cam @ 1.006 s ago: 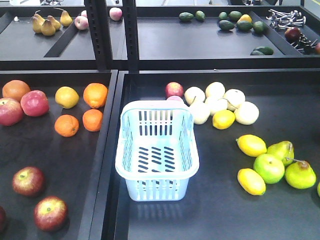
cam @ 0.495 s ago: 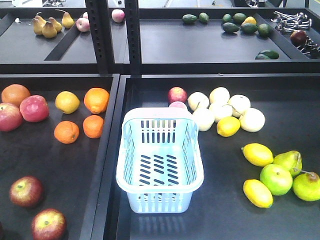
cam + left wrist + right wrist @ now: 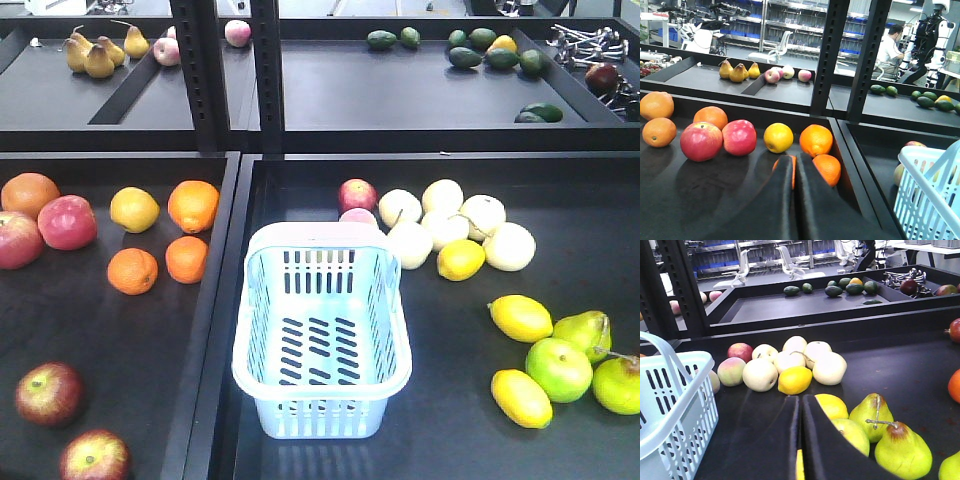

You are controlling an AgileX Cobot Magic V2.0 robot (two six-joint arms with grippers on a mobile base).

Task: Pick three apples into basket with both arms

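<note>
Left gripper [image 3: 794, 161] and right gripper [image 3: 800, 401] both look pressed shut, holding nothing. One dark apple [image 3: 48, 393] and a second apple [image 3: 93, 458] lie near the front of the left tray [image 3: 100, 330], apart from the blue basket [image 3: 320, 418] next door. Oranges [image 3: 192, 205] sit farther back.

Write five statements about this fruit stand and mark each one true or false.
1. The basket holds no fruit. True.
2. The left claw grips an apple. False: it is shut on nothing.
3. Two dark red apples lie in the tray left of the basket. True.
4. The right claw is wide open. False: it is shut and empty.
5. The green apple sits in the basket. False: it lies outside, right of the basket, beside a lemon.
</note>
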